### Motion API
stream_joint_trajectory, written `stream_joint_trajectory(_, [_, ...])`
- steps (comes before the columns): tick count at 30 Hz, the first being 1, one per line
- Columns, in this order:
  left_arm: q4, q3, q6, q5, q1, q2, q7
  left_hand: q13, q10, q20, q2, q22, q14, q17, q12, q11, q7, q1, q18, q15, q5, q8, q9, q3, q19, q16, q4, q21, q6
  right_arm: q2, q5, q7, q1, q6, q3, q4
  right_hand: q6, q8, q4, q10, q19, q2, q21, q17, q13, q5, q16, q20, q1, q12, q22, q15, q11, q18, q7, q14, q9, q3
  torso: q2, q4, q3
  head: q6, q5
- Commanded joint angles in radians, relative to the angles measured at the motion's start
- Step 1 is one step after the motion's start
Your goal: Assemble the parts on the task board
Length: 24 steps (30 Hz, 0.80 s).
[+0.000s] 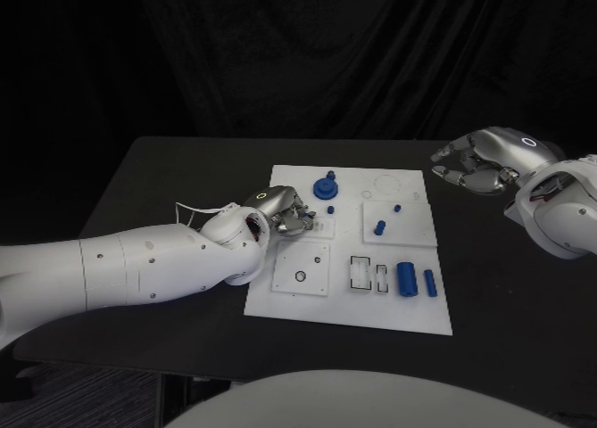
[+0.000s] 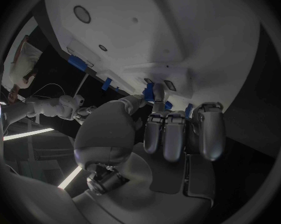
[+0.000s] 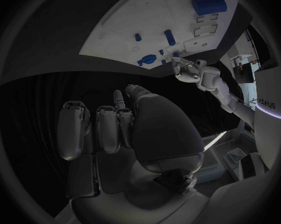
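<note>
The left silver hand (image 1: 288, 212), fingers curled around a small blue part (image 2: 149, 91), works at the white plastic task board's (image 1: 414, 316) 9 o'clock edge, likely seating it next, while the right silver hand (image 1: 476, 166) hangs curled, holding nothing, at 2 o'clock above the black desk (image 1: 169, 169).

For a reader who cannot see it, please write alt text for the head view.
A white task board lies on a black table with blue parts on it. The left robot hand rests at its left edge, fingers curled; the right robot hand hovers off its far right corner.
</note>
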Motion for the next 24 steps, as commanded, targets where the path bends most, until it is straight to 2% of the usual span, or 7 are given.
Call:
stream_joint_trajectory(1, [0.001, -0.006, 0.033, 0.014, -0.011, 0.004, 0.006, 0.262, 0.105, -0.002, 0.008, 0.12, 0.104, 0.263, 0.003, -0.006, -0.006, 0.003, -0.002, -0.009, -0.004, -0.001, -0.003, 0.01, 0.008, 0.003, -0.004, 0.005, -0.001, -0.001, -0.003, -0.021, -0.002, 0.007, 0.001, 0.001, -0.009, -0.003, 0.002, -0.008, 0.028, -0.001, -0.003, -0.001, -0.039, 0.006, -0.004, 0.006, 0.004, -0.003, 0.198, 0.006, 0.001, 0.01, 0.0, 0.05, -0.002, 0.006, 0.001, -0.0013, 0.0006, 0.0, 0.003])
stream_joint_trajectory(20, [-0.002, -0.006, 0.062, 0.024, -0.018, 0.011, 0.002, 0.262, 0.105, -0.003, 0.008, 0.12, 0.104, 0.263, 0.003, -0.007, -0.006, 0.0, -0.002, -0.01, -0.011, -0.001, -0.002, 0.007, 0.008, 0.003, 0.002, 0.004, 0.003, 0.002, -0.003, -0.025, -0.003, 0.016, 0.001, -0.001, -0.007, -0.002, 0.002, -0.009, 0.027, -0.001, -0.004, -0.002, -0.042, 0.006, -0.005, 0.006, 0.004, -0.005, 0.198, 0.006, 0.002, 0.01, 0.0, 0.05, -0.001, 0.007, 0.001, -0.0003, -0.0003, 0.0, 0.004])
stream_joint_trajectory(21, [-0.002, -0.006, 0.063, 0.024, -0.018, 0.011, 0.001, 0.262, 0.105, -0.003, 0.009, 0.12, 0.104, 0.263, 0.003, -0.007, -0.007, -0.002, -0.002, -0.011, -0.019, -0.002, -0.002, 0.005, 0.008, 0.003, 0.007, 0.003, 0.003, 0.002, -0.003, -0.026, -0.003, 0.017, 0.001, -0.001, -0.007, -0.002, 0.002, -0.009, 0.027, -0.001, -0.004, -0.002, -0.042, 0.006, -0.005, 0.006, 0.004, -0.005, 0.198, 0.006, 0.002, 0.01, 0.0, 0.05, -0.001, 0.007, 0.001, -0.0002, -0.0002, 0.0, 0.005])
stream_joint_trajectory(23, [-0.003, -0.006, 0.066, 0.024, -0.018, 0.012, -0.001, 0.262, 0.105, -0.003, 0.012, 0.119, 0.104, 0.263, 0.003, -0.007, -0.006, -0.017, -0.002, -0.01, -0.082, -0.009, -0.004, -0.01, 0.007, 0.003, 0.034, -0.001, 0.002, 0.001, -0.003, -0.026, -0.003, 0.018, 0.001, -0.001, -0.007, -0.002, 0.002, -0.009, 0.027, -0.001, -0.004, -0.002, -0.042, 0.006, -0.005, 0.006, 0.004, -0.005, 0.198, 0.006, 0.002, 0.01, 0.0, 0.05, -0.001, 0.007, 0.001, 0.0001, 0.0, 0.0, 0.006])
stream_joint_trajectory(24, [-0.003, -0.006, 0.067, 0.024, -0.018, 0.012, -0.001, 0.262, 0.105, -0.003, 0.013, 0.119, 0.104, 0.263, 0.003, -0.006, -0.006, -0.02, -0.001, -0.01, -0.094, -0.01, -0.005, -0.014, 0.006, 0.003, 0.041, -0.002, 0.002, 0.001, -0.003, -0.027, -0.003, 0.018, 0.001, -0.001, -0.007, -0.002, 0.002, -0.009, 0.027, -0.001, -0.004, -0.002, -0.042, 0.006, -0.005, 0.006, 0.004, -0.005, 0.198, 0.006, 0.002, 0.01, 0.0, 0.05, -0.001, 0.007, 0.001, 0.0002, 0.0, 0.0, 0.006])
